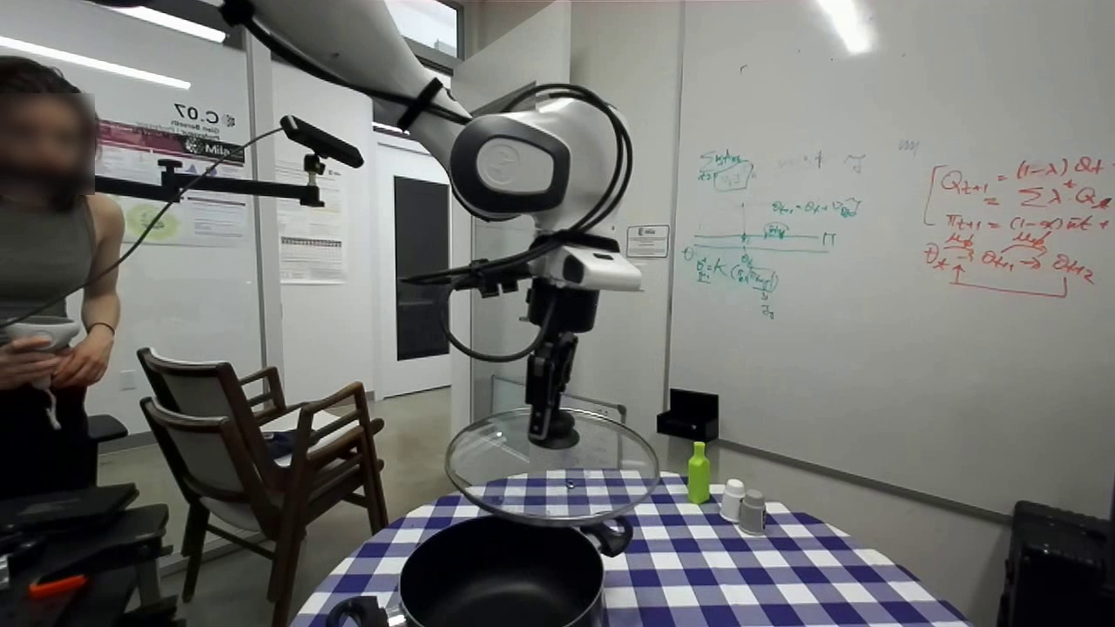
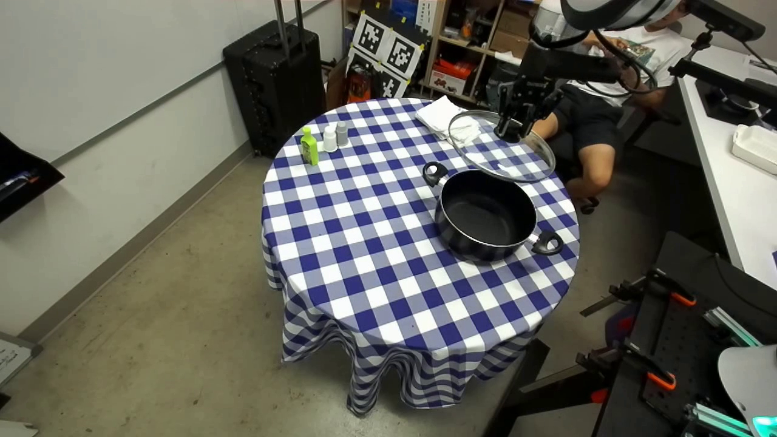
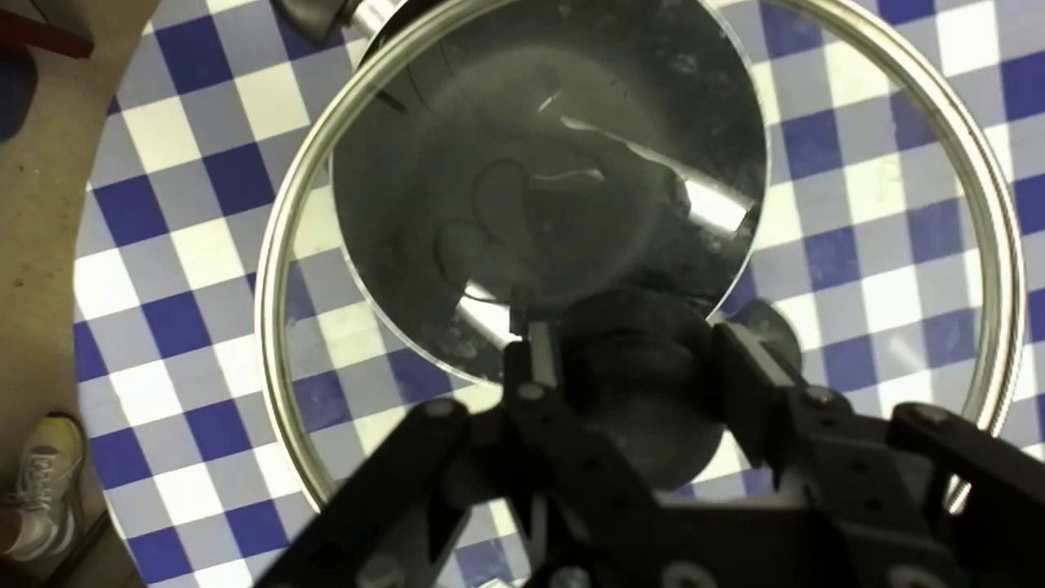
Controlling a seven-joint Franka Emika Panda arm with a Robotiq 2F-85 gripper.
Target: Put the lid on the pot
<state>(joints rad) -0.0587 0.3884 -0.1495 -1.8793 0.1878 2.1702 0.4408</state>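
On the pale wall panel (image 1: 209, 52) it is possible to read C.07, and the poster (image 1: 170, 155) seems to carry the name Mila. The whiteboard (image 1: 871, 366) carries red formulas (image 1: 1010, 231): the top line begins with Qt+1 = (1-λ), and a lower line shows θt, θt+1 and θt+2. Of the green notes (image 1: 758, 236), "= K" is legible. The wall sign (image 1: 647, 241) and the label on the green bottle (image 2: 309, 147) are too small for reading.
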